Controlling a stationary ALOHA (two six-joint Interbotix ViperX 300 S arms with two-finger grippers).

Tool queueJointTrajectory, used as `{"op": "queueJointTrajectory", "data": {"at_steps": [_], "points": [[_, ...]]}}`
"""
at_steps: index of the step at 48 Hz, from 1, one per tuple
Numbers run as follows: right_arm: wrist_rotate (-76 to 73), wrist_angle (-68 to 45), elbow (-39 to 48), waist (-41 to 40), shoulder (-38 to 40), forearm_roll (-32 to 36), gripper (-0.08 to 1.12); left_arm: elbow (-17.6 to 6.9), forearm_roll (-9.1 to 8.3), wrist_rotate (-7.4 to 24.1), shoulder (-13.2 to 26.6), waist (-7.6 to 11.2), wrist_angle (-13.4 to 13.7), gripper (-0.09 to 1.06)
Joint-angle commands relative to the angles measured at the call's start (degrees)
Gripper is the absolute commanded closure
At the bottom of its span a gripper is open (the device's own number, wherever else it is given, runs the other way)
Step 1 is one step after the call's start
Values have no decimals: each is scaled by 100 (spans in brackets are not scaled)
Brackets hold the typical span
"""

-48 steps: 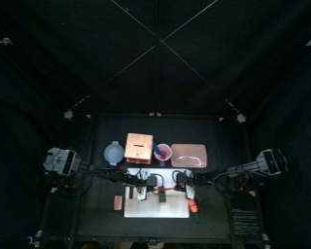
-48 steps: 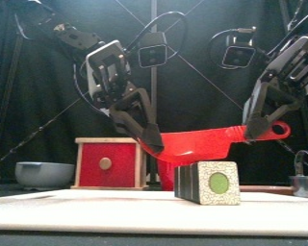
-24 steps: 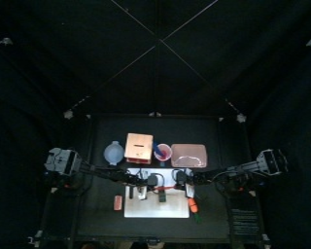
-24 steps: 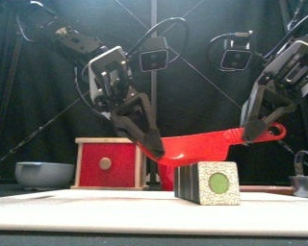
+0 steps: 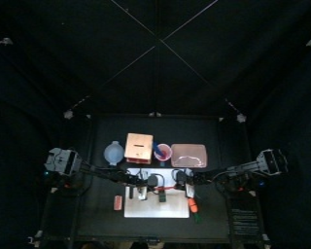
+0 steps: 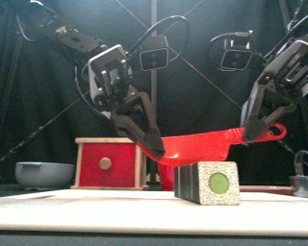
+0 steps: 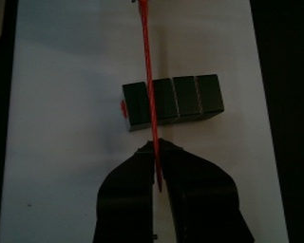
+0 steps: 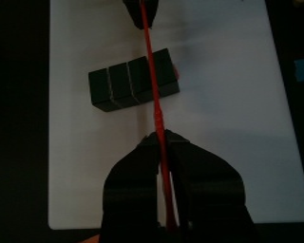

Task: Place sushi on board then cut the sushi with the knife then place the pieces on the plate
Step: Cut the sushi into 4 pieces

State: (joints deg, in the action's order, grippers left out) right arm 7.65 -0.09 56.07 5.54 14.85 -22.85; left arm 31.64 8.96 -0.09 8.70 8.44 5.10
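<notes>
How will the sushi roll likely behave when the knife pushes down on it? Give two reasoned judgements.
Pressed by the red knife, the sushi roll would probably split at a visible seam between blocks rather than bend. Its squarish end and flat base on the white board suggest it won't roll, though it might slide.

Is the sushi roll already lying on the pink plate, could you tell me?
No, the sushi roll lies as one piece on the white cutting board, with the red knife running across it.
</notes>
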Motion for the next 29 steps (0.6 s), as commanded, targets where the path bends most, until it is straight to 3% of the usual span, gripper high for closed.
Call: {"op": "queueJointTrajectory", "data": {"at_steps": [1,29], "points": [[-18,-26,-97,-26,70,-9,74,-185,35,-9,-132,70,-26,51],[-9,-35,-105,-35,-141,-9,74,-176,79,0,-9,35,-26,51]]}}
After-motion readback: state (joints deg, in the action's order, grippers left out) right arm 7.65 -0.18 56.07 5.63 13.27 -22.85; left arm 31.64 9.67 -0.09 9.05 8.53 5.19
